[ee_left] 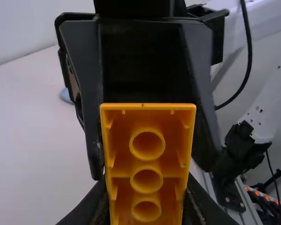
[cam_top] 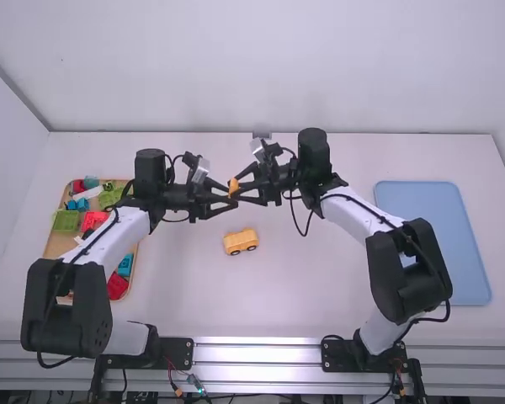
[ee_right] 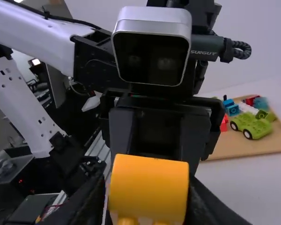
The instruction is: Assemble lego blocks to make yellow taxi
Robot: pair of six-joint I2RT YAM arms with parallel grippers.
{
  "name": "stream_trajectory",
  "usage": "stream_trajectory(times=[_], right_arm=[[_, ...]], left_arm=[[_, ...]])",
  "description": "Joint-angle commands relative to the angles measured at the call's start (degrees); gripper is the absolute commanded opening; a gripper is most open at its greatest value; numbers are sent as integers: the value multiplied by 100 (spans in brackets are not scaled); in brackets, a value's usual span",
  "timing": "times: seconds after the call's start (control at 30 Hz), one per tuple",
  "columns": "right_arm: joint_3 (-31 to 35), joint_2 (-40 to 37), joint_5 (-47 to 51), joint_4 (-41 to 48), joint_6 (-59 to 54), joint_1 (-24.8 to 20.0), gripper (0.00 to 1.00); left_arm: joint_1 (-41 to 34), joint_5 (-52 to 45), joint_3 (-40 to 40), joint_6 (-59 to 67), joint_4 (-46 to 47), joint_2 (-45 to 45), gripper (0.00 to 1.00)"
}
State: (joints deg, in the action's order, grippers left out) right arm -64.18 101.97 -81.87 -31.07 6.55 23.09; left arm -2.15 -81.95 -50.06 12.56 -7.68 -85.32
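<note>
**Orange-yellow brick pinched by the left gripper as the right one closes on it above the table**

The left gripper (cam_top: 231,198) had its jaws closed, and the right gripper (cam_top: 237,190) was still closing its own, on the hollow, tube-bottomed Lego brick (cam_top: 233,187), which was up in the air between them. The likeliest trouble was a mistimed handover: if one let go before the other had a firm grip, the brick could have dropped or twisted. If both pulled at once, it might have popped loose (smooth plastic seldom forgives a tug-of-war). With fingertips so near each other, a small misalignment could also have knocked them together. A tilted brick would probably have seated badly on the wheeled yellow car body (cam_top: 240,241), which stood on the table nearer the bases, and pressing it down askew might have sent that body rolling.

The table (cam_top: 185,295) was white, with a wooden tray (cam_top: 57,244) of coloured blocks at its left and a blue tray (cam_top: 438,202) at its right. A green toy car (ee_right: 253,125) sat in the wooden one. Pale walls (cam_top: 320,67) stood behind, and a metal rail (cam_top: 252,352) ran along the near edge.
</note>
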Motion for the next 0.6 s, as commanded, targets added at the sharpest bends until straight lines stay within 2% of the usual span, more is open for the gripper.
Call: stream_trajectory(times=[0.0, 0.1, 0.2, 0.27, 0.3, 0.33, 0.37, 0.4, 0.43, 0.47, 0.5, 0.57], right_arm=[[-149, 2, -254, -20, 33, 46, 35], [-149, 2, -256, -20, 33, 44, 26], [-149, 2, -225, -20, 120, 103, 8], [-149, 2, -205, -20, 118, 96, 3], [-149, 2, -203, -24, 116, 96, 1], [-149, 2, -168, -24, 118, 96, 0], [-149, 2, -153, -24, 118, 96, 0], [-149, 2, 13, -22, 157, 96, 0], [-149, 2, 258, -22, 313, 96, 0], [-149, 2, 402, -22, 387, 96, 0], [-149, 2, 675, -24, 452, 83, 0], [-149, 2, 1191, -20, 487, 28, 0]], left_arm=[[-11, -11, 26, 83, -31, 79, 2], [-11, 15, 26, 98, -35, 79, 2], [-11, 52, 26, 98, -37, 79, 2], [-11, 66, 24, 94, -39, 79, 2], [-11, 149, 26, 76, -35, 79, 6], [-11, 232, 26, 81, -33, 79, 22], [-11, 256, 26, 79, -31, 79, 30], [-11, 361, 26, 68, -31, 79, 52], [-11, 446, 26, 37, -33, 79, 79], [-11, 507, 26, -9, -31, 79, 91], [-4, 658, 26, -125, -37, 79, 99], [-11, 907, 26, -306, -50, 79, 99]])
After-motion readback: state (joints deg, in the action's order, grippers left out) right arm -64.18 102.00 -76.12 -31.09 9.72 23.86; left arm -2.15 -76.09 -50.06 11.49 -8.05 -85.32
